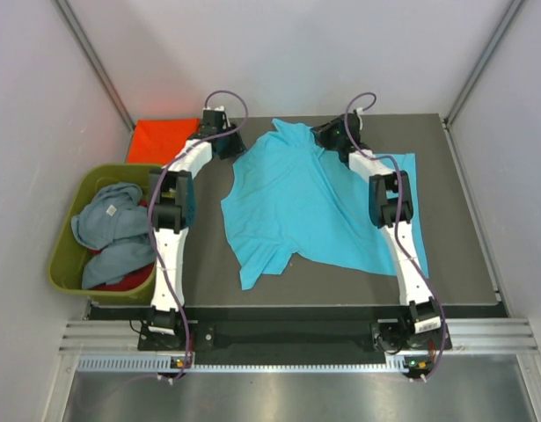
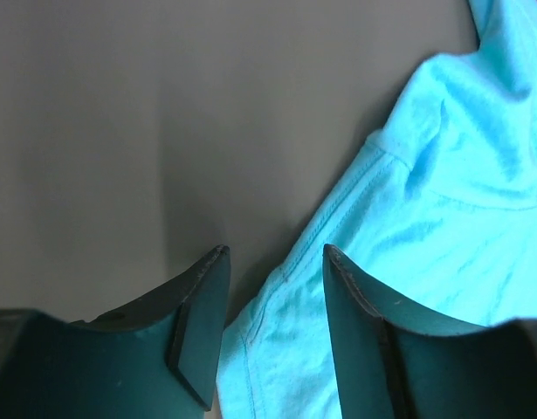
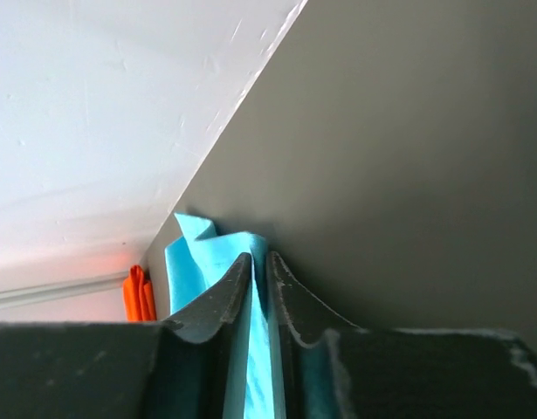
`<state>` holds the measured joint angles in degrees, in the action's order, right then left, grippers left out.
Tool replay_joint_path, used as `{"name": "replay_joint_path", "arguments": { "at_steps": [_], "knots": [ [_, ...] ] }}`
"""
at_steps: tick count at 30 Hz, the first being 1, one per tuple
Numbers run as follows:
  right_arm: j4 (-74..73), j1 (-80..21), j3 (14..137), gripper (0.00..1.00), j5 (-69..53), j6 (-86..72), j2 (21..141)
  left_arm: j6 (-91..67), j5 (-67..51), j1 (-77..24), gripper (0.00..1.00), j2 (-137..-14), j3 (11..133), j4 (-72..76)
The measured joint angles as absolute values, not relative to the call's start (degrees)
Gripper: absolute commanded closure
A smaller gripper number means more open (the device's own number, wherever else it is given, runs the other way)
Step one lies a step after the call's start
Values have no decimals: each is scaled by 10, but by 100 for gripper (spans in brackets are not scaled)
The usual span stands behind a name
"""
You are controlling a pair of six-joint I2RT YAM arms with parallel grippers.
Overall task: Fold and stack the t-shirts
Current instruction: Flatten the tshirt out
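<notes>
A bright turquoise t-shirt (image 1: 296, 202) lies spread and creased across the middle of the dark table (image 1: 455, 176). My right gripper (image 1: 325, 134) is at the shirt's far edge. In the right wrist view it (image 3: 259, 257) is shut on a raised fold of the turquoise cloth (image 3: 194, 253). My left gripper (image 1: 228, 141) is at the shirt's far left edge. It (image 2: 274, 253) stands open, and the stitched hem of the shirt (image 2: 443, 192) runs between its fingers (image 2: 203, 323). An orange-red t-shirt (image 1: 160, 139) lies folded at the back left.
An olive-green tub (image 1: 63, 255) stands on the table's left side, holding crumpled grey-blue cloth (image 1: 107, 220) and some red cloth (image 1: 120, 284). White walls close in the back and both sides. The folded orange-red shirt (image 3: 137, 295) shows by the wall in the right wrist view.
</notes>
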<state>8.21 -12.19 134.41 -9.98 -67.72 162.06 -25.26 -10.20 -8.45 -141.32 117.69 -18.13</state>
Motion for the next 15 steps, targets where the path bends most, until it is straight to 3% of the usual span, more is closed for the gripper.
{"name": "replay_joint_path", "arguments": {
  "at_steps": [7, 15],
  "knots": [
    [61, -113, 1327, 69, -117, -649, 1596, -230, -110, -85, 42, -1381, 1136, -202],
    [-113, -46, 1329, 54, -137, -538, 1530, -201, -54, -86, 38, -1362, 1147, -284]
  ]
}}
